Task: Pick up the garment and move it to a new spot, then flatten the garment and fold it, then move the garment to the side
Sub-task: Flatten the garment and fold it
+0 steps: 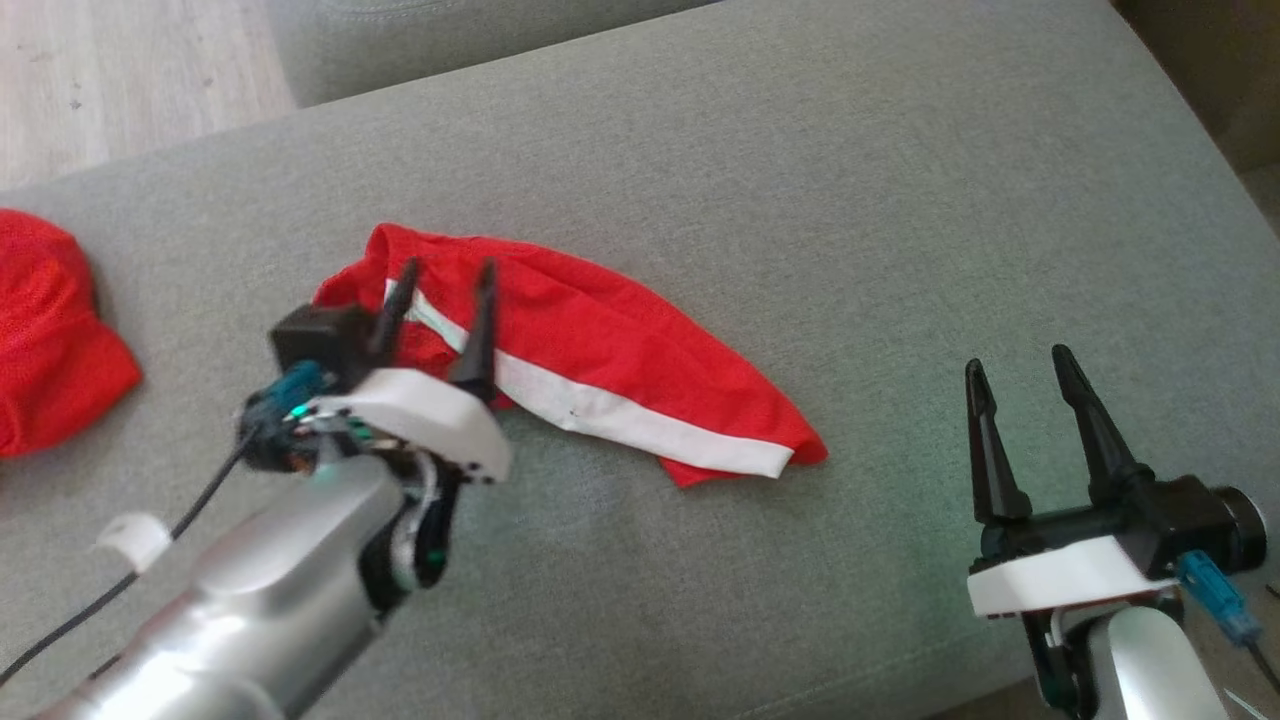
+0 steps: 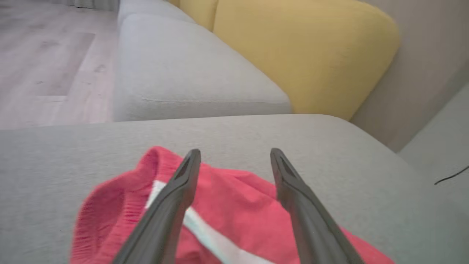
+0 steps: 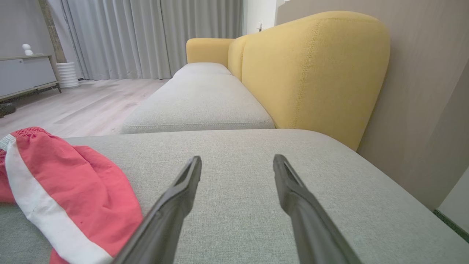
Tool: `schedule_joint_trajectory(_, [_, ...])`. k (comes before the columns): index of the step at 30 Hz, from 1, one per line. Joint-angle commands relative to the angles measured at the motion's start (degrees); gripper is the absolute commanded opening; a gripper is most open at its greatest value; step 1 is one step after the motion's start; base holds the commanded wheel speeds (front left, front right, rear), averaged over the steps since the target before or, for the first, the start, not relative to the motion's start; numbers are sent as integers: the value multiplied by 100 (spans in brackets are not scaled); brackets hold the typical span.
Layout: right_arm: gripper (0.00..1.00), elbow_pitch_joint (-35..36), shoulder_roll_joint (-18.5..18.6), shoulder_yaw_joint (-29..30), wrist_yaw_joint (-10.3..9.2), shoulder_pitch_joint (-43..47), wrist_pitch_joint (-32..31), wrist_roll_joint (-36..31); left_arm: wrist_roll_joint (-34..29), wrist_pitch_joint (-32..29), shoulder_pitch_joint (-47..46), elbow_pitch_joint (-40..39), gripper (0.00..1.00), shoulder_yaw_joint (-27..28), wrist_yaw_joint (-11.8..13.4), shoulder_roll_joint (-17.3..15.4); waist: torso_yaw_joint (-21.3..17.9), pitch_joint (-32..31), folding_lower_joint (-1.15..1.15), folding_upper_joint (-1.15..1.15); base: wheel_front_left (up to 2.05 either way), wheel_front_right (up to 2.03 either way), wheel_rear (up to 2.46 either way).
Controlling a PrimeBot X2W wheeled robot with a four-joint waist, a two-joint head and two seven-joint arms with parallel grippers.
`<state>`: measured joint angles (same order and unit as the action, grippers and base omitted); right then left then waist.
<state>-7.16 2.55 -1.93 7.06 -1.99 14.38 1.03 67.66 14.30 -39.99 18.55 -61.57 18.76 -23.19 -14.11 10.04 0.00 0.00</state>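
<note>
While crumpled on woven grey cushion (image 1: 800, 200), red white-striped garment (image 1: 620, 350); both jaws wide apart, empty.

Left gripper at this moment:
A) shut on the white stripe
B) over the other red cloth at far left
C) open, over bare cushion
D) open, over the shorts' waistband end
D: the left gripper has its fingers spread apart, over the waistband end of the shorts.
</note>
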Motion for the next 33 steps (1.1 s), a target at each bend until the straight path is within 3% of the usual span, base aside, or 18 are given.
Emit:
schedule_joint_trajectory(1, [100, 207, 32, -121, 43, -83, 62, -3, -110, 68, -46, -35, 100, 312, 49, -195, 26, 13, 0, 0, 0, 0, 0])
schedule_joint_trajectory(9, [100, 208, 32, -204, 43, -125, 62, -9, 173, 22, 46, 534, 100, 696, -170, -287, 31, 122, 0, 0, 0, 0, 0])
schedule_joint_trajectory(16, [100, 196, 32, -182, 43, -137, 62, -34, 243, -87, -129, 828, 100, 667, -597, -183, -61, 172, 0, 0, 0, 0, 0])
schedule_joint_trajectory(23, [100, 188, 32, -185, 43, -108, 62, -32, 272, -178, -207, 1101, 100, 617, -783, -85, -105, 164, 0, 0, 0, 0, 0])
schedule_joint_trajectory(24, [100, 188, 32, -187, 43, -109, 62, -28, 265, -219, -226, 1137, 25, 583, -844, -68, -105, 167, 0, 0, 0, 0, 0])
schedule_joint_trajectory(25, [100, 189, 32, -189, 43, -112, 62, -24, 250, -233, -246, 1159, 0, 554, -900, -47, -102, 166, 0, 0, 0, 0, 0])
schedule_joint_trajectory(29, [100, 202, 32, -127, 43, -73, 62, -27, 233, -225, -275, 1094, 0, 512, -1050, 35, -24, 121, 0, 0, 0, 0, 0])
schedule_joint_trajectory(33, [100, 210, 32, -21, 43, 58, 62, -69, 59, -46, -102, 451, 0, 615, -913, -114, 142, 23, 0, 0, 0, 0, 0])
